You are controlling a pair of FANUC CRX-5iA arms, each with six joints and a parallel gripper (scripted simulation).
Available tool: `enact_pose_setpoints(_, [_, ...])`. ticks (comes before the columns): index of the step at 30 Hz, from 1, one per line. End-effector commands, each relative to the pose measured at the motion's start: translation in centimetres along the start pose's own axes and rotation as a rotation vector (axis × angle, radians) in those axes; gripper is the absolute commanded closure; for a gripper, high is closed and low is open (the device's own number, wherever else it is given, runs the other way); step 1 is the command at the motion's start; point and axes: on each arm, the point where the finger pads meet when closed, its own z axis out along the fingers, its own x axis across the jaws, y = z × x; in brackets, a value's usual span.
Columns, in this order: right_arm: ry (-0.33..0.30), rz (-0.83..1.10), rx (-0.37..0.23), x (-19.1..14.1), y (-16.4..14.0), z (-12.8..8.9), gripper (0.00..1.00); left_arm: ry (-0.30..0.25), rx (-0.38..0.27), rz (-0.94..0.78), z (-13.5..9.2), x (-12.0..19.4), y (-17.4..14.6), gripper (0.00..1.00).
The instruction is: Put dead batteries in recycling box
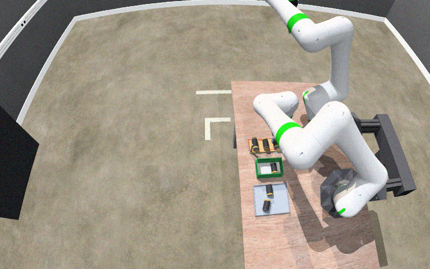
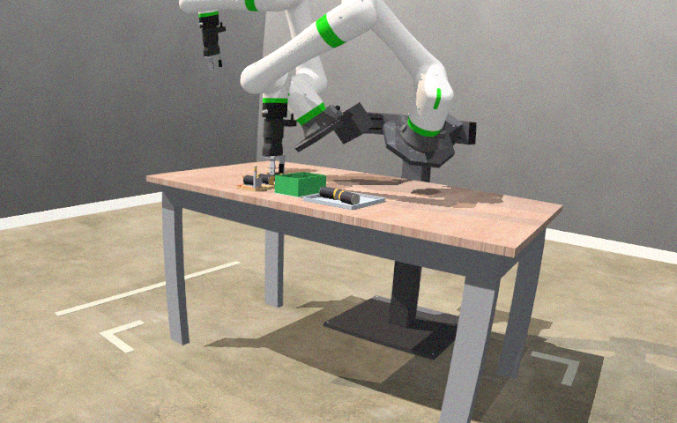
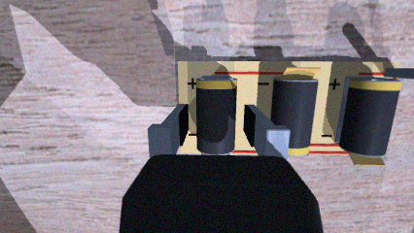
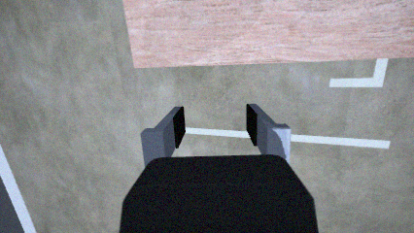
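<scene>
Three black batteries with yellow bands lie side by side in the holder (image 3: 247, 87): an end one (image 3: 209, 116), a middle one (image 3: 294, 114) (image 1: 265, 144) and another end one (image 3: 371, 116) (image 1: 255, 143). My left gripper (image 3: 216, 116) (image 2: 277, 172) is open, its fingers on either side of the first end battery without touching it. The green box (image 2: 294, 185) (image 1: 256, 169) stands upright with one battery (image 1: 274, 167) inside. Two batteries (image 1: 269, 189) (image 1: 266, 205) lie in the grey tray (image 1: 280, 205). My right gripper (image 4: 215, 117) (image 2: 215, 64) is open and empty. I cannot make out the bulb's state.
A thin rod (image 3: 400, 73) juts out beside the holder's far end battery. The box stands between holder and tray on the wooden table (image 1: 263, 241). The right gripper hangs high, beyond the table edge. The left arm (image 1: 301, 152) reaches over the table and hides part of the holder.
</scene>
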Motion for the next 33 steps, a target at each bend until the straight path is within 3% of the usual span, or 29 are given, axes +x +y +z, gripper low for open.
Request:
enact_pose_setpoints(1, [-0.001, 0.001, -0.002, 0.0, 0.0, -0.1, 0.00, 0.001, -0.003, -0.001, 0.3, 0.0, 0.1, 0.10])
enact_pose_setpoints(24, [-0.001, 0.001, -0.002, 0.0, 0.0, -0.1, 0.00, 0.001, -0.003, -0.001, 1.4, 0.1, 0.1, 0.10])
enact_pose_setpoints(25, [-0.001, 0.001, -0.002, 0.0, 0.0, -0.1, 0.00, 0.001, -0.003, -0.001, 1.4, 0.1, 0.1, 0.43])
enact_pose_setpoints(33, [-0.001, 0.001, -0.002, 0.0, 0.0, -0.1, 0.00, 0.001, -0.003, -0.001, 1.4, 0.1, 0.1, 0.43])
